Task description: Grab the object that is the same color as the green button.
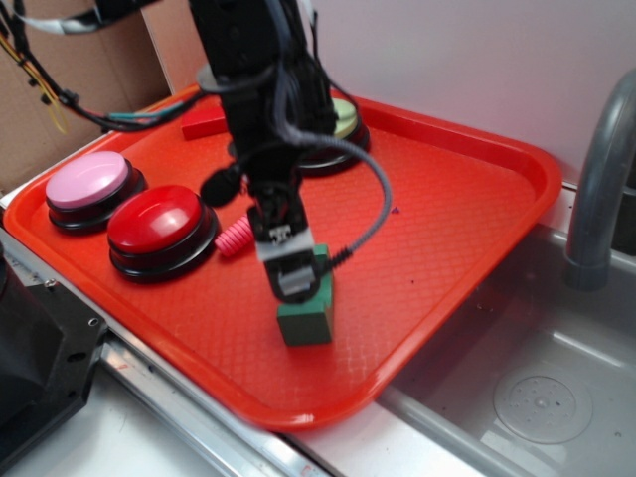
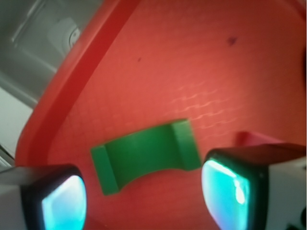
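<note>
No readable text, label or number shows anywhere.

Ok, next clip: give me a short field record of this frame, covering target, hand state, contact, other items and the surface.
target: green arch block, on the tray, notch showing in the wrist view
hand: hand open, one finger at either side of the block
contact: none visible
reference: green button, far side of the tray, mostly hidden by the arm
other items: red button, pink button, pink screw toy, red block
surface: orange tray
</note>
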Available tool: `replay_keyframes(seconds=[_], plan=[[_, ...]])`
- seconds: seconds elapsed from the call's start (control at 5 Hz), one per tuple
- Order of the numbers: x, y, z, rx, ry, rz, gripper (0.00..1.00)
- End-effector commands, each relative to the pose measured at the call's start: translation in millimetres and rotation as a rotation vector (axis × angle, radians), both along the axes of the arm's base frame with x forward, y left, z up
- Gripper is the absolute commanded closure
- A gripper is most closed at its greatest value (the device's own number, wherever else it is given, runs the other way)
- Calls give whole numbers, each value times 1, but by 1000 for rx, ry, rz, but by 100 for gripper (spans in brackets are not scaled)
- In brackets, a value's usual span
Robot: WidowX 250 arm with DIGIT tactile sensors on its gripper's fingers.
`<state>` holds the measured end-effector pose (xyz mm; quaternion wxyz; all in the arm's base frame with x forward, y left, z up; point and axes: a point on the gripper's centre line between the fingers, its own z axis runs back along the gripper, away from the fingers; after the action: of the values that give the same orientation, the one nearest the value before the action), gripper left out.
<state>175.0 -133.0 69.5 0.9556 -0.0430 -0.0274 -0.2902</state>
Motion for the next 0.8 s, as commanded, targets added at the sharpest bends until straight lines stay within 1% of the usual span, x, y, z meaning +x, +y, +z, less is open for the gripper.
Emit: replay_keyframes(seconds=[0.0, 0.2, 0.4, 0.6], plan=[[-2, 10, -1, 42, 43, 403, 0], [-3, 10, -10, 62, 84, 624, 0], [0, -5, -22, 16, 63, 750, 0], [5, -16, -27, -42, 55, 746, 0]])
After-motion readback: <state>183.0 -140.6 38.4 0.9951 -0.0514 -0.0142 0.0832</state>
